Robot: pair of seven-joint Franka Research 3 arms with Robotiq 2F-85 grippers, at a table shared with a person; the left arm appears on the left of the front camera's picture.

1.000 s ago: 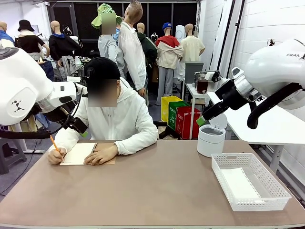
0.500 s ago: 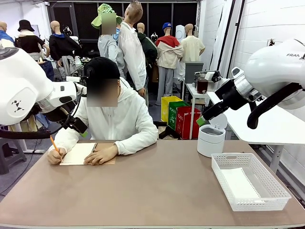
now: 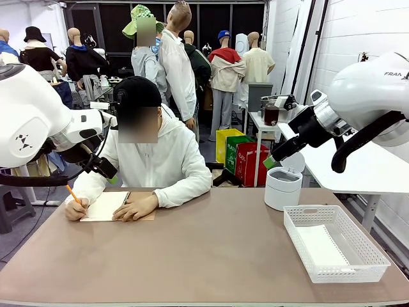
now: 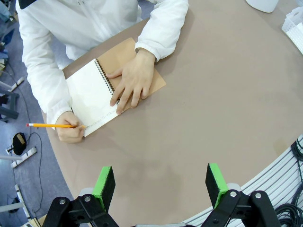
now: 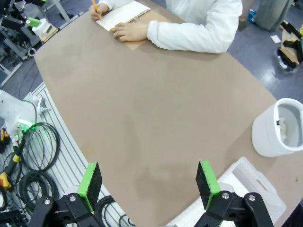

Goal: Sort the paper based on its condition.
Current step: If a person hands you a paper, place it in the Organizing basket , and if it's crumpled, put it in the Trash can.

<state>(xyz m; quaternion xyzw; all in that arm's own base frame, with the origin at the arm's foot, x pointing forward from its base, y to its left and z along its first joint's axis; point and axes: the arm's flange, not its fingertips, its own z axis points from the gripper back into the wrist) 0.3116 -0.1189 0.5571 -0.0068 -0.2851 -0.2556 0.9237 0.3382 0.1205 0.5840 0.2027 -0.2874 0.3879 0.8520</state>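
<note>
Bench (image 3: 211,256) mostly bare. White basket (image 3: 366,261) at 4 o'clock holds a flat sheet of paper (image 3: 323,246): light, limp, slippery, so pinch an edge. Left gripper (image 4: 161,185) and right gripper (image 5: 147,185) gape wide, holding nothing.

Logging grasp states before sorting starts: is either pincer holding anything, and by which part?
Nothing is held. The left pincer and right pincer both hang open above the bare brown table.
</note>
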